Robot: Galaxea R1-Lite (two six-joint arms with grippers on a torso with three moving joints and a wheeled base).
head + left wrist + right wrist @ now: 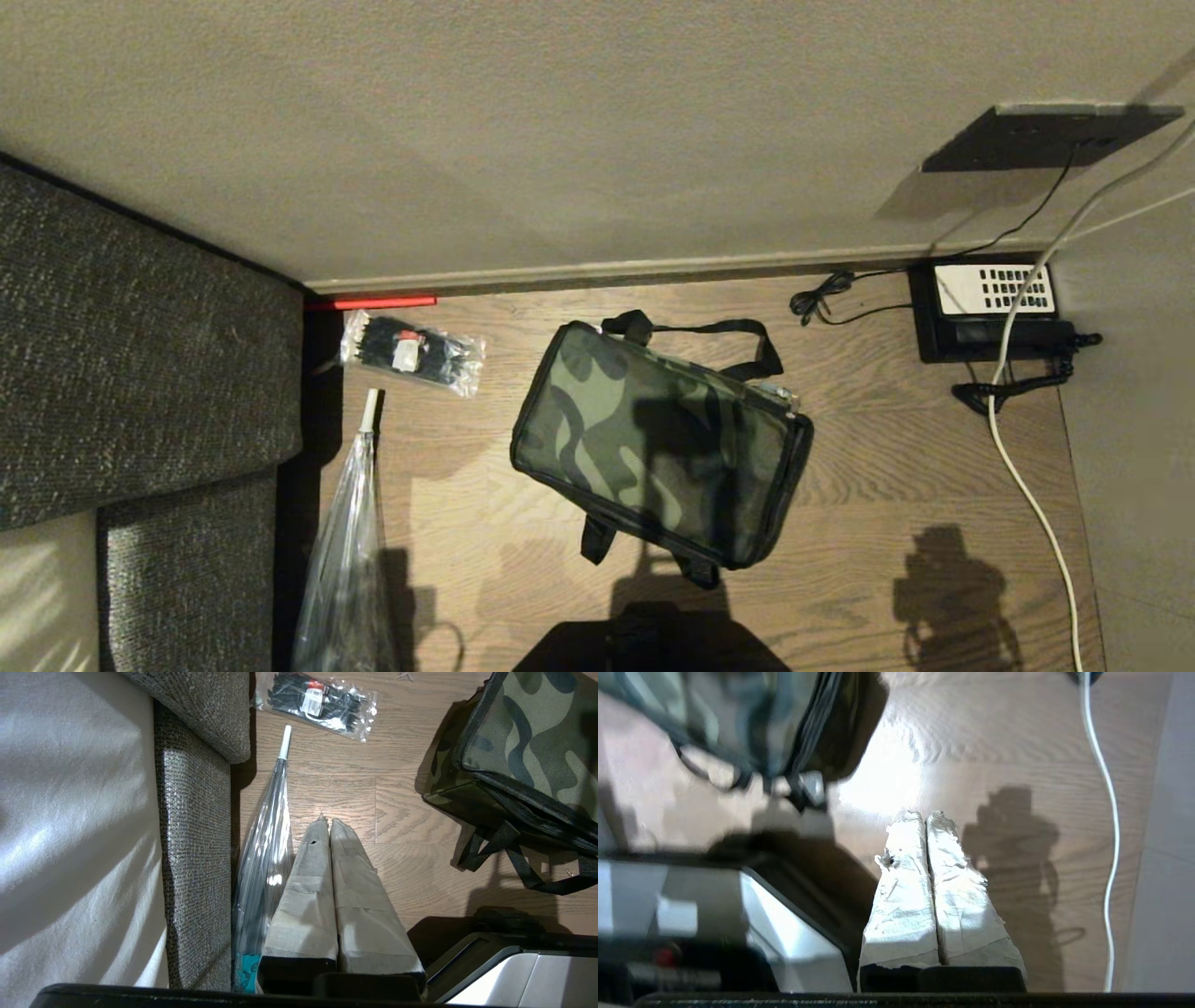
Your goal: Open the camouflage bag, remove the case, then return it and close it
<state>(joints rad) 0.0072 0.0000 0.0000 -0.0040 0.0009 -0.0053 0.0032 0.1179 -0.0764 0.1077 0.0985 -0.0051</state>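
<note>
Head view first: the camouflage bag lies flat and zipped up on the wooden floor, turned a bit askew, with its black straps looping out toward the wall. No case showing anywhere, so whether it's inside can't be told. Off to the bag's left there's a clear packet of black items and a folded clear umbrella alongside the grey sofa. Over by the right wall sits a black telephone with a white cable trailing across the floor. Neither arm shows up here, just shadows.

Left wrist view: the left gripper hangs over bare floor beside the umbrella, its taped fingers pressed together, nothing in them. The bag is well apart, the packet lies farther out.

Right wrist view: the right gripper also has its fingers together and empty, over floor, with the blurred bag off to one side and the white cable on the other.
</note>
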